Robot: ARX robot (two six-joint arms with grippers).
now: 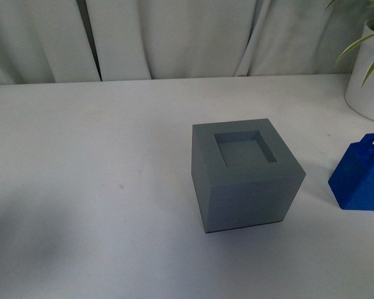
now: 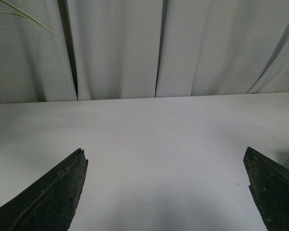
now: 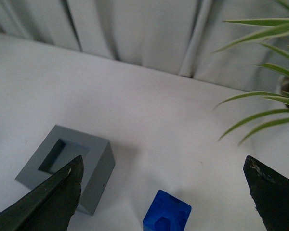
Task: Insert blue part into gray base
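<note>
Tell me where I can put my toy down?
Widest bare white table lies left of the matte gray cube-shaped base. Another strip runs behind it, before the curtain. Crowded right: bright blue plastic part, white plant pot.

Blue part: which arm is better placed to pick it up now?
Right, probably. The blue part stands right of the gray base, and the right gripper, open, has it in its wrist view. The left gripper, also open, has no sight of it.
</note>
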